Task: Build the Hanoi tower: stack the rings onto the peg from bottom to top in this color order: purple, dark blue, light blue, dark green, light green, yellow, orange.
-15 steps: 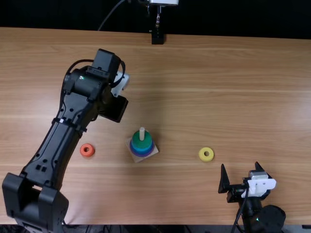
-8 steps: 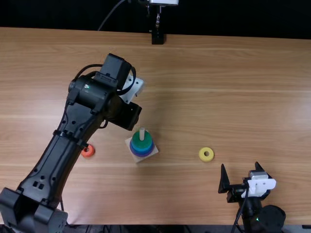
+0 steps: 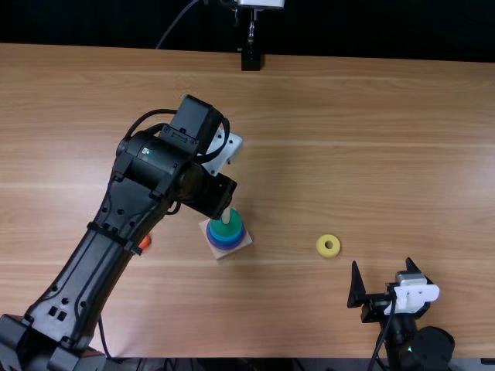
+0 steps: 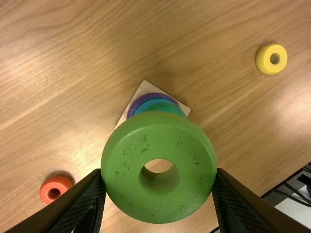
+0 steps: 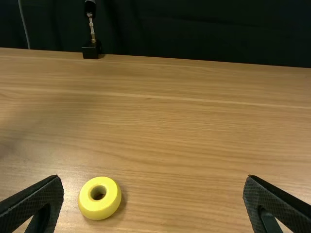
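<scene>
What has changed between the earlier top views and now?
The left arm moved right and slightly nearer, toward the peg. Its claw holds the light green ring; no grasp or release is visible. The right claw, base, stacked rings, yellow ring and orange ring stayed in place.

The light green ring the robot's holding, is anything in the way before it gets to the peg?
Nothing I can see. The left gripper holds the light green ring near the peg, which sticks up from the dark green ring. The yellow ring and orange ring lie off to the sides.
</scene>
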You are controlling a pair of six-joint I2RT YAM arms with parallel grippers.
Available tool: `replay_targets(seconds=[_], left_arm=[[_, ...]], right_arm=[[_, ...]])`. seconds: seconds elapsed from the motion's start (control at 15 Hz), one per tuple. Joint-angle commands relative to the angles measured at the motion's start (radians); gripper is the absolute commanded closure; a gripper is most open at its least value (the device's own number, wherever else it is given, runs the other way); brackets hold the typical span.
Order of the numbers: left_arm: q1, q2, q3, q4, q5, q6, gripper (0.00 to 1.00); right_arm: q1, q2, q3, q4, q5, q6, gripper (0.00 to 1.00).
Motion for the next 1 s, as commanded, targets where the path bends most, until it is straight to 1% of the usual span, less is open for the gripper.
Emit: replay_targets(seconds=[0.0,0.13,0.27,0.53,0.73,0.93], left_arm=[[-0.02,-0.045,0.026,-0.002,0.011,-0.008,1.0],[-0.023,-0.045,0.007,-0.002,0.011,-0.008,0.99],[-0.045,-0.064,-0.014,0.0,0.011,-0.008,0.99],[-0.061,-0.062,-0.043,0.0,0.011,-0.006,0.99],[-0.061,-0.062,-0.045,0.0,0.011,-0.006,0.99],[-0.061,-0.062,-0.108,0.0,0.011,-0.006,0.99]], right_arm=[[-0.015,-0.012,-0.071,-0.04,0.006,-0.006,0.0],[-0.015,-0.012,-0.071,-0.04,0.006,-0.006,0.0],[-0.015,-0.012,-0.071,-0.04,0.006,-0.006,0.0],[-0.015,-0.012,-0.071,-0.038,0.006,-0.006,0.0],[-0.015,-0.012,-0.071,-0.04,0.006,-0.006,0.0],[-0.015,-0.012,-0.071,-0.04,0.006,-0.006,0.0]])
